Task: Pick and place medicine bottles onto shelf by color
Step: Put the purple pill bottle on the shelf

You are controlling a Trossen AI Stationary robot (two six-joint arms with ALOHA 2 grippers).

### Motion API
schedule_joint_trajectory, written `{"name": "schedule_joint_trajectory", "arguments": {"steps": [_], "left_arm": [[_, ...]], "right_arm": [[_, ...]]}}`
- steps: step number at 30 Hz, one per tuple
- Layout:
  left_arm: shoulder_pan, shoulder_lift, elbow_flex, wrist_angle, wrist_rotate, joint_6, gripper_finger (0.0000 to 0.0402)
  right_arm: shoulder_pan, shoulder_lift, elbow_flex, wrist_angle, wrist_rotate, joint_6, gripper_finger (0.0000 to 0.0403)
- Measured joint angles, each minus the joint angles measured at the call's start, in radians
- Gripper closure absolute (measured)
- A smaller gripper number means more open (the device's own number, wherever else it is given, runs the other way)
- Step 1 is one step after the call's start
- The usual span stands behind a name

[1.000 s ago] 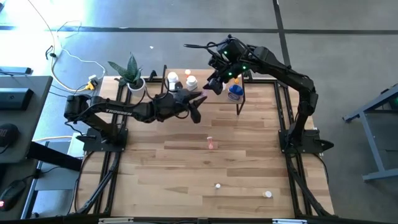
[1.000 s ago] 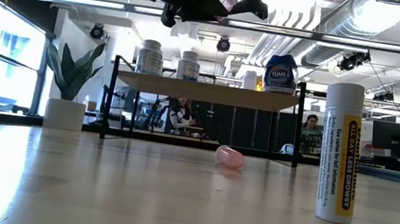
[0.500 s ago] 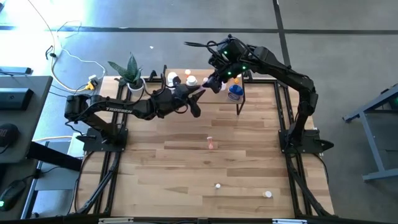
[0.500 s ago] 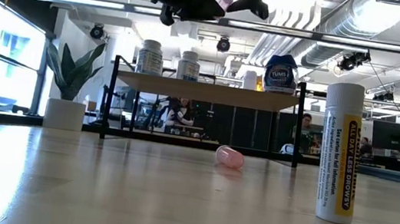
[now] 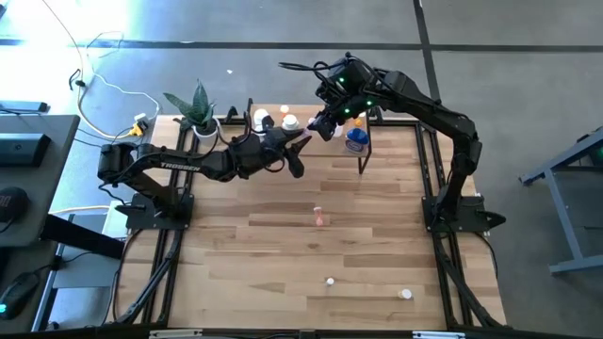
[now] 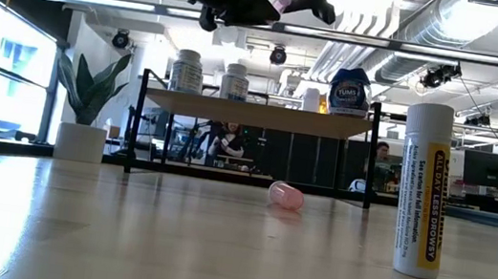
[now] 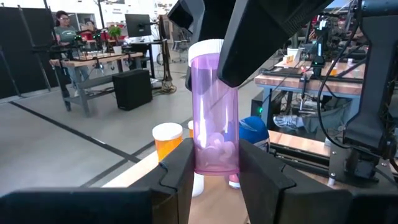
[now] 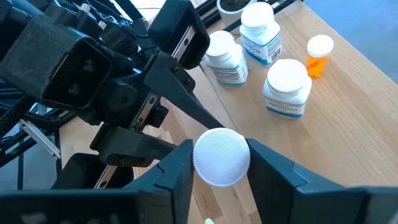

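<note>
1. On the left, my left tool [image 5: 303, 143] is clamped on the lower body of a translucent purple vial with a white cap [image 7: 214, 112], held upright in the air just in front of the shelf.
2. At the same spot, my right tool [image 8: 221, 157] sits around the vial's white cap from above, its fingers [image 8: 177, 167] closed in against the cap on both sides. I judge this a hand-over: both tools grip the one vial.
3. Behind them stands the low light-wood shelf on thin black legs [image 6: 262, 114]. It carries three white bottles with blue-printed labels [image 6: 188, 71], a small orange vial with a white cap [image 8: 319, 55] and a squat blue bottle [image 6: 349, 92].
4. Still loose on the wooden surface [image 5: 283, 245]: a pink vial lying on its side [image 6: 286, 195] mid-surface, and a tall white tube with a yellow label [image 6: 423, 188] standing toward the near right.
5. Next, I think the left tool must let go and back off cleanly so the right can carry the vial to its colour group; a tug while both hold could twist it loose.
</note>
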State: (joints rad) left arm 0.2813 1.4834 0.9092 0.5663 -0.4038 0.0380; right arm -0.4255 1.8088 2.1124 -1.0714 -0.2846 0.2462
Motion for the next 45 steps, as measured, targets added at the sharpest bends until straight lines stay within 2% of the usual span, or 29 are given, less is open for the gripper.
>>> {"name": "schedule_joint_trajectory", "arguments": {"steps": [6,14,20,25,30,39,45], "left_arm": [[0.0,0.0,0.0,0.0,0.0,0.0,0.0304],[0.0,0.0,0.0,0.0,0.0,0.0,0.0304],[-0.001,0.0,0.0,-0.012,0.0,0.024,0.0276],[-0.001,0.0,0.0,-0.059,-0.004,0.014,0.0233],[0.001,-0.013,0.0,-0.133,-0.051,-0.068,0.02],[0.014,-0.101,0.0,-0.197,-0.06,-0.094,0.0193],[0.013,-0.168,0.0,-0.245,-0.054,-0.087,0.0193]], "right_arm": [[0.0,0.0,0.0,-0.001,0.001,0.0,0.0296],[0.0,0.0,0.0,-0.001,0.001,0.0,0.0297],[0.0,0.001,0.0,-0.001,0.007,-0.002,0.0297],[-0.001,0.001,0.0,-0.014,0.064,-0.004,0.0297],[-0.012,0.001,0.0,-0.021,0.14,-0.022,0.0297],[-0.073,0.015,0.0,0.002,0.379,-0.106,0.0297],[-0.11,0.069,0.0,0.033,0.404,-0.145,0.0297]]}}
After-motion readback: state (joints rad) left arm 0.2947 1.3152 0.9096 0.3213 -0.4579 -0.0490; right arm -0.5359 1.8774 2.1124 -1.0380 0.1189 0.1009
